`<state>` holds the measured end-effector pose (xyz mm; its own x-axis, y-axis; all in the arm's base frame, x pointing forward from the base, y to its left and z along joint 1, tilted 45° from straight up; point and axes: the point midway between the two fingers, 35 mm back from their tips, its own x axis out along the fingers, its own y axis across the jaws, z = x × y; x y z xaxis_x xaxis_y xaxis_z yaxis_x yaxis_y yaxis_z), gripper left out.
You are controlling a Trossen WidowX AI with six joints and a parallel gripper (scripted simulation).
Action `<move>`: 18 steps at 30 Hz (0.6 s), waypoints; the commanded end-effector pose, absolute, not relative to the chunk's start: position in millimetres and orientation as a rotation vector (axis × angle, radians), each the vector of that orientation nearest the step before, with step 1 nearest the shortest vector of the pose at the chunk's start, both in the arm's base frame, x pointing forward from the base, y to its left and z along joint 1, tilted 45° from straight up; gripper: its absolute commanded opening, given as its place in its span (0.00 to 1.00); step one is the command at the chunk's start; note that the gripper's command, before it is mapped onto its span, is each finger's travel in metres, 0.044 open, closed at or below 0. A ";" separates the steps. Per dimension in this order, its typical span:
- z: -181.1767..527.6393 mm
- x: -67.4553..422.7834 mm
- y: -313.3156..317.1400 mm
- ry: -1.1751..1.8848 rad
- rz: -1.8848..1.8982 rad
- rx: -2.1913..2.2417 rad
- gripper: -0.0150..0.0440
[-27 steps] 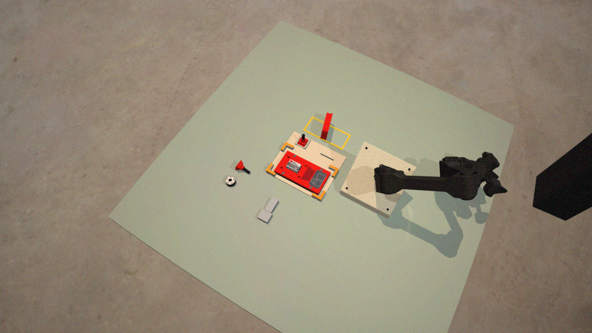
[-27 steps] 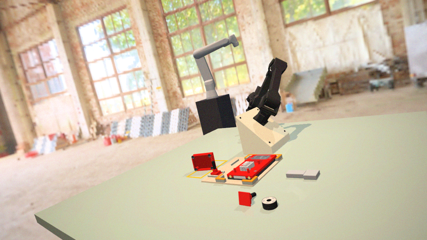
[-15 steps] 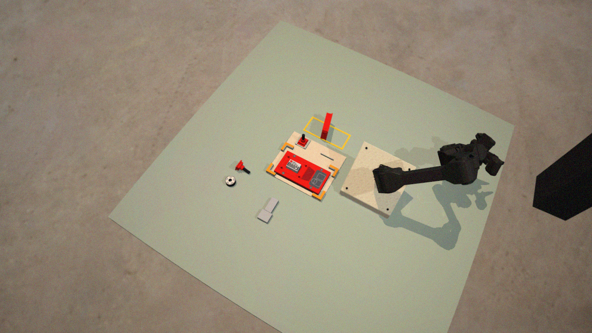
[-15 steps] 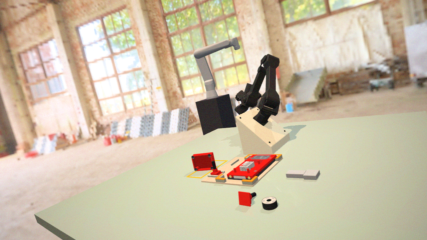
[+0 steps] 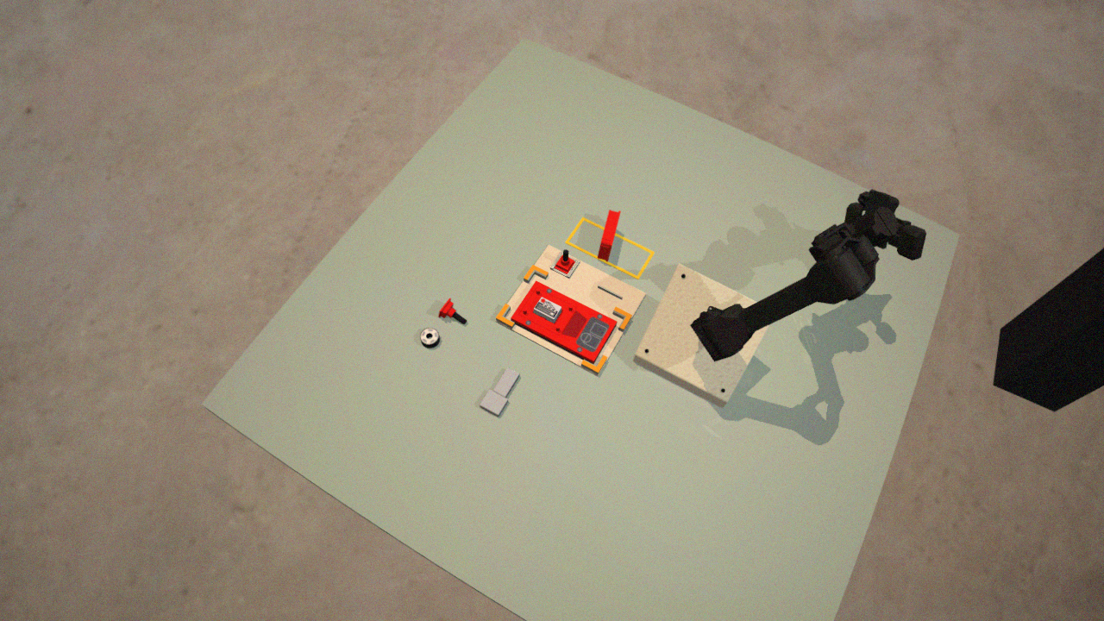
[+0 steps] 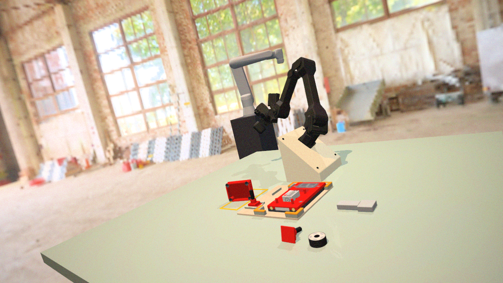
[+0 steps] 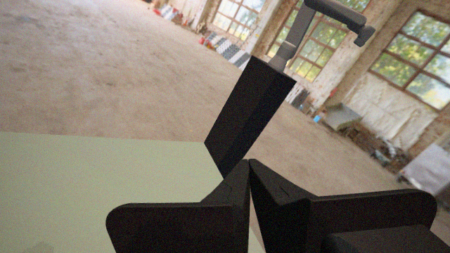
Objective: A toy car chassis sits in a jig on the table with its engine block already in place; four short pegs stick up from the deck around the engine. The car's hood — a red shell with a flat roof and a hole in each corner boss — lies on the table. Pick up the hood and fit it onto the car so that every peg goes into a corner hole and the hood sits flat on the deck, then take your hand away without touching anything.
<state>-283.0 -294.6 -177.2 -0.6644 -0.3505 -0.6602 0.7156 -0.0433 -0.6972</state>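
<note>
Standing on edge, hood (image 5: pixel 611 235); hand (image 7: pixel 249 165) shut, empty.

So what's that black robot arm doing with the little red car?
Nothing yet. The arm's end effector is shut on nothing, up in the air beyond its base and far from the toys. The red hood stands on edge inside a yellow outline, beside the jig. The car chassis sits in the jig with its engine showing, so the hood has not been fitted.
</note>
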 end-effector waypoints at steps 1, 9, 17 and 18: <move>-187.2 -240.1 -326.1 1.394 -1.671 0.426 0.25; -199.8 -125.5 -369.6 1.245 -1.347 0.518 0.25; -205.8 -32.5 -373.7 1.169 -1.122 0.674 0.25; -206.3 -17.2 -371.8 1.162 -1.087 0.706 0.25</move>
